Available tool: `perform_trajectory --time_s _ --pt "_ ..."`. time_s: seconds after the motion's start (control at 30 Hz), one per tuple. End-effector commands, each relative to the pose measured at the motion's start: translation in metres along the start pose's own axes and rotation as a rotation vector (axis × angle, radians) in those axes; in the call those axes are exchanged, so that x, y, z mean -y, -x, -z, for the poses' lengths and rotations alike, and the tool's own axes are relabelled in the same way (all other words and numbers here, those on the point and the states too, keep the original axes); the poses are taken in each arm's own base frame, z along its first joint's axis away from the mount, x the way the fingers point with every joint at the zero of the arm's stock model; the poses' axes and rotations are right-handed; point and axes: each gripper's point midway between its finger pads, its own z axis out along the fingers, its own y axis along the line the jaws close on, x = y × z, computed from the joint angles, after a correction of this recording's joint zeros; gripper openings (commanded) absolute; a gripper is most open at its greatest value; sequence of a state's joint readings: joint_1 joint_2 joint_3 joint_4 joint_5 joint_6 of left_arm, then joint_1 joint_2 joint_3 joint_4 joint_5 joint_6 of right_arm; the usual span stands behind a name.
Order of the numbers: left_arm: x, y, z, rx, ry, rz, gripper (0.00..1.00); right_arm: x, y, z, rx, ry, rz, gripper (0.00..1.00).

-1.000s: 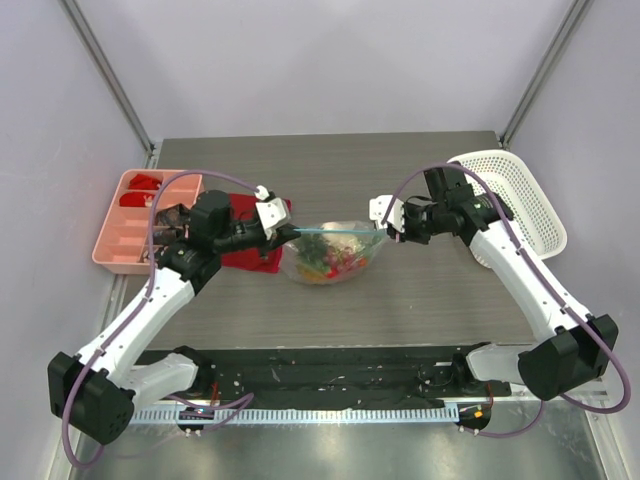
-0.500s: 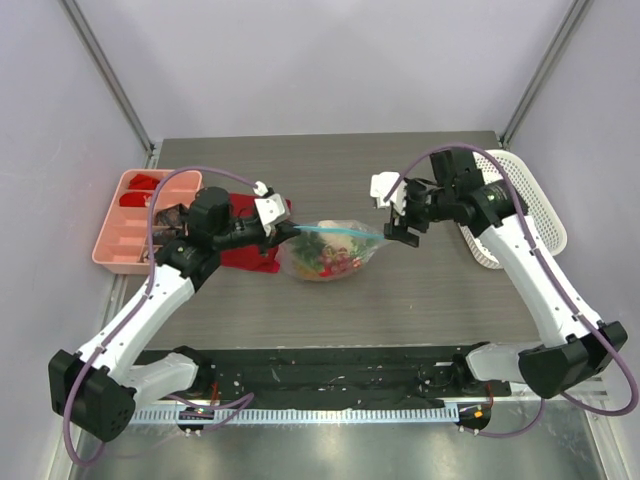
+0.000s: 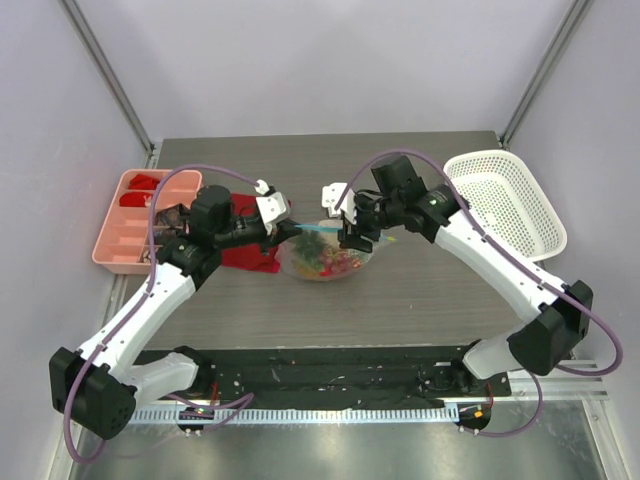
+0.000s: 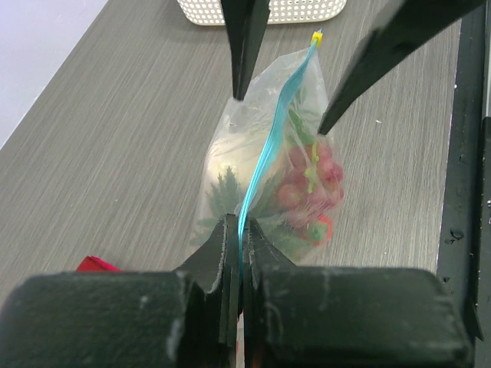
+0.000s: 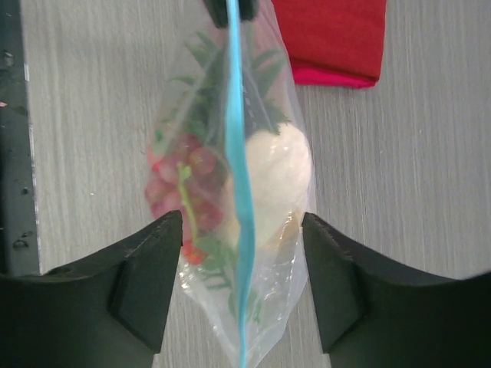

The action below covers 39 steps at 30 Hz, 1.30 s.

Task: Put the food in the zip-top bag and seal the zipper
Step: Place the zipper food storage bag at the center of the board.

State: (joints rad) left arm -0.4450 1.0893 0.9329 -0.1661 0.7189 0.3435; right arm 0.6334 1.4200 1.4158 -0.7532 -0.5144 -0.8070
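Grey table: left gripper clamped on the zipper at its left end, holding the zip-top bag of food mid-table. Right gripper has its jaws apart astride the bag, having released the right end and shifted left.

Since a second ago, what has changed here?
The right fingers let go of the zipper at its right end, opened, and moved left; they now straddle the zipper mid-bag. The left fingers stay shut on its other end; the bag stays roughly put.
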Motion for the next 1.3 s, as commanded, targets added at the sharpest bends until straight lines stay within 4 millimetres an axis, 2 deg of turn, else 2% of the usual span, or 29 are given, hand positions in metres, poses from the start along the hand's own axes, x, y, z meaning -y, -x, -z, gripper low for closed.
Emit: perform_trajectory --time_s 0.0,0.03,0.07,0.13,0.2,0.27,0.3,0.37,0.4,0.47,0.5,0.57,0.67,0.7,0.73,0.77,0.9,0.93,1.03,1.07,1.13,1.17,1.23,1.27 --pt "-0.005 0.036 0.004 0.089 0.013 -0.071 0.0 0.013 0.003 -0.011 0.014 -0.05 -0.001 0.55" --pt "-0.005 0.036 0.004 0.089 0.012 -0.068 0.0 0.013 0.001 -0.013 0.003 -0.049 -0.006 0.48" --pt "-0.005 0.036 0.005 0.088 0.014 -0.068 0.0 0.013 -0.001 -0.015 -0.003 -0.05 -0.006 0.25" --pt "-0.007 0.033 0.005 0.079 0.031 -0.054 0.0 0.016 -0.004 -0.014 -0.019 -0.07 -0.015 0.01" --pt "-0.011 0.033 0.005 0.076 0.055 -0.03 0.02 0.021 -0.003 -0.01 -0.027 -0.098 -0.02 0.01" --pt "-0.019 0.033 0.005 0.07 0.102 0.016 0.12 0.031 -0.005 -0.005 -0.045 -0.139 -0.013 0.01" --pt "-0.024 0.034 0.005 0.072 0.129 0.035 0.34 0.038 -0.004 -0.002 -0.047 -0.165 -0.005 0.01" --pt "-0.034 0.038 0.008 0.09 0.179 0.094 0.57 0.056 -0.01 0.001 -0.063 -0.21 -0.014 0.01" --pt "-0.038 0.041 0.009 0.102 0.198 0.11 0.72 0.069 -0.001 0.007 -0.044 -0.244 -0.011 0.01" --pt "-0.048 0.042 0.013 0.113 0.249 0.148 0.8 0.086 0.001 0.01 -0.039 -0.285 -0.037 0.01" --pt "-0.051 0.044 0.014 0.122 0.267 0.171 0.95 0.099 0.005 0.011 -0.042 -0.314 -0.038 0.01" --pt "-0.059 0.045 0.017 0.126 0.309 0.194 1.0 0.114 0.005 0.01 -0.044 -0.343 -0.029 0.01" --pt "-0.072 0.044 0.022 0.12 0.364 0.22 1.0 0.141 0.005 0.012 -0.056 -0.404 0.001 0.01" --pt "-0.08 0.043 0.024 0.116 0.395 0.261 1.0 0.151 0.012 0.017 -0.053 -0.433 0.017 0.01" --pt "-0.081 0.039 0.026 0.098 0.404 0.28 1.0 0.16 0.006 0.015 -0.069 -0.443 0.015 0.01" --pt "-0.085 0.036 0.027 0.089 0.417 0.295 1.0 0.17 0.011 0.02 -0.071 -0.468 0.044 0.01" --pt "-0.099 0.026 0.035 0.075 0.485 0.343 1.0 0.187 0.004 0.02 -0.105 -0.512 0.06 0.01" --pt "-0.102 0.023 0.037 0.072 0.503 0.354 1.0 0.185 0.003 0.019 -0.109 -0.507 0.062 0.01" --pt "-0.105 0.017 0.041 0.06 0.535 0.371 1.0 0.163 -0.02 0.004 -0.144 -0.442 0.083 0.01" --pt "-0.105 0.013 0.042 0.049 0.537 0.382 1.0 0.142 -0.038 -0.007 -0.179 -0.398 0.087 0.01" --pt "-0.103 0.009 0.042 0.029 0.533 0.411 1.0 0.121 -0.056 -0.019 -0.222 -0.347 0.129 0.01" --pt "-0.099 0.0 0.042 -0.007 0.53 0.452 1.0 0.098 -0.074 -0.029 -0.254 -0.3 0.132 0.01" --pt "-0.098 0.001 0.043 -0.033 0.525 0.48 1.0 0.076 -0.088 -0.037 -0.276 -0.26 0.113 0.01" --pt "-0.097 -0.008 0.041 -0.074 0.518 0.511 1.0 0.057 -0.098 -0.043 -0.294 -0.22 0.094 0.01"
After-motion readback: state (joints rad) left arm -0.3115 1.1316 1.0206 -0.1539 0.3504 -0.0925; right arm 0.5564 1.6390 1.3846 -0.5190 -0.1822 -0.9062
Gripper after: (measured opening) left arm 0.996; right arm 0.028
